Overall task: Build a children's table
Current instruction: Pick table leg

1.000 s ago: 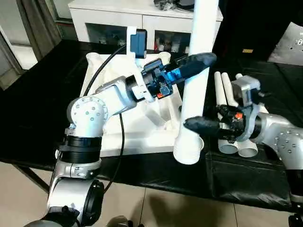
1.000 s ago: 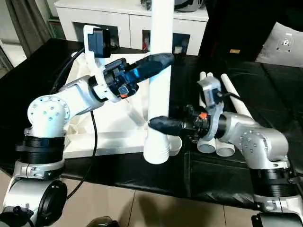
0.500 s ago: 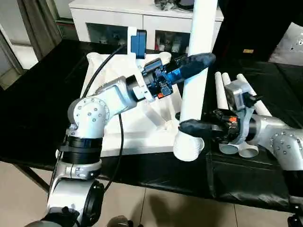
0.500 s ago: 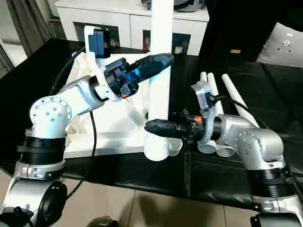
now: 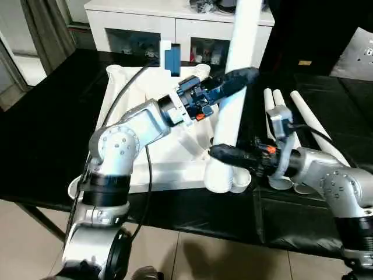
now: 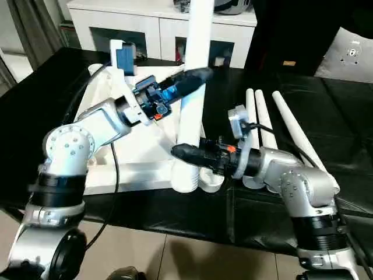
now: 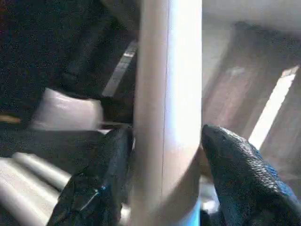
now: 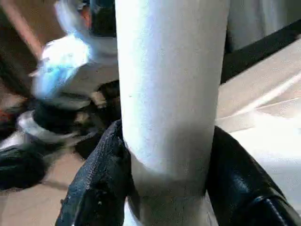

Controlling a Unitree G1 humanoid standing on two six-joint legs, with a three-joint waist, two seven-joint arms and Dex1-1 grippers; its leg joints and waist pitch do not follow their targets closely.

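Upright leg (image 5: pixel 233 99) between 2 end effectors

floor (image 5: pixel 23 233): pale tiles | rear: white cabinet (image 5: pixel 140 26) | left: grey curtain (image 5: pixel 44 26)

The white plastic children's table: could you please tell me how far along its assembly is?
Done: the white ribbed square top lies underside up on the black worktable. No leg looks seated yet. In hand: one long white tapered tube leg stands upright over the near corner socket, with the left gripper high on it and the right gripper low. Left: three white legs lie beside the top.
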